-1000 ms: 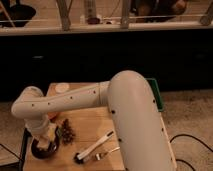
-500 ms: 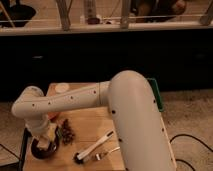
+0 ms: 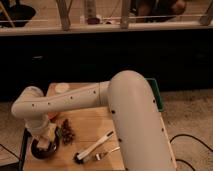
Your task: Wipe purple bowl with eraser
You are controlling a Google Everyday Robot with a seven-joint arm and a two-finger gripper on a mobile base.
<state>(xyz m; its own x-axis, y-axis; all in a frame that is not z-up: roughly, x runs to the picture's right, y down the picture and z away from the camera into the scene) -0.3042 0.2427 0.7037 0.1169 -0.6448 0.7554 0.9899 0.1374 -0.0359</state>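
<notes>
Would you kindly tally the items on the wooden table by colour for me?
Dark purple: 1, the purple bowl, beneath the claw.
Brown: 1, the clump.
White: 3, the brush, a thin utensil beside it, a round disc.
Green: 1, the tray.
Orange-red: 1, an item partly under the arm.
Total: 7.

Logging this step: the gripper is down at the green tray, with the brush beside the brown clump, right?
No: the camera view shows the gripper down at the purple bowl, not the green tray. The brush is beside the brown clump.
</notes>
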